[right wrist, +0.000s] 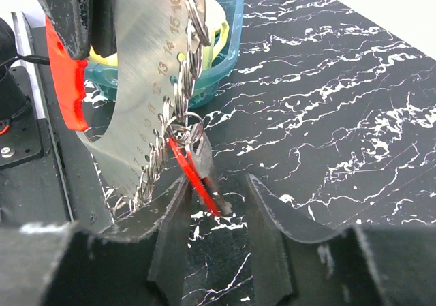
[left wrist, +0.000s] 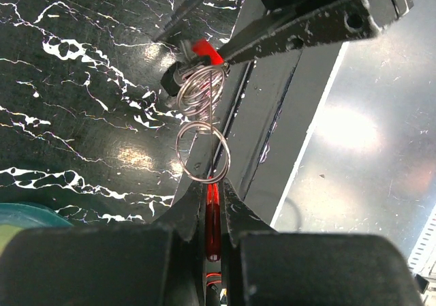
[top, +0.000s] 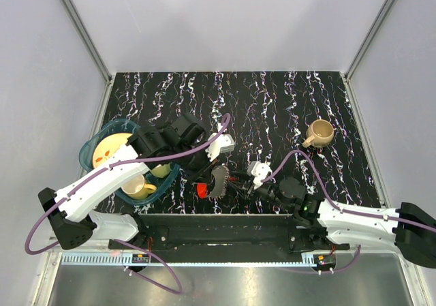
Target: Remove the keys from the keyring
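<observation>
Keyring (left wrist: 202, 155) hangs in the air just above the marbled tabletop (top: 272, 108), stretched between both tools. Left tool (left wrist: 214, 204) pinches its red tag (left wrist: 212, 221); right tool (right wrist: 216, 204) pinches a red-headed key (right wrist: 193, 174).

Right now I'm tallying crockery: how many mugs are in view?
2: a tan mug stands alone far right on the table; a yellow mug sits in the teal bin at left. Others may be hidden under the left arm.

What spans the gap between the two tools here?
The keyring: linked rings stretched from the left tool, pinching a red tag, to the right tool, shown in the left wrist view.
</observation>
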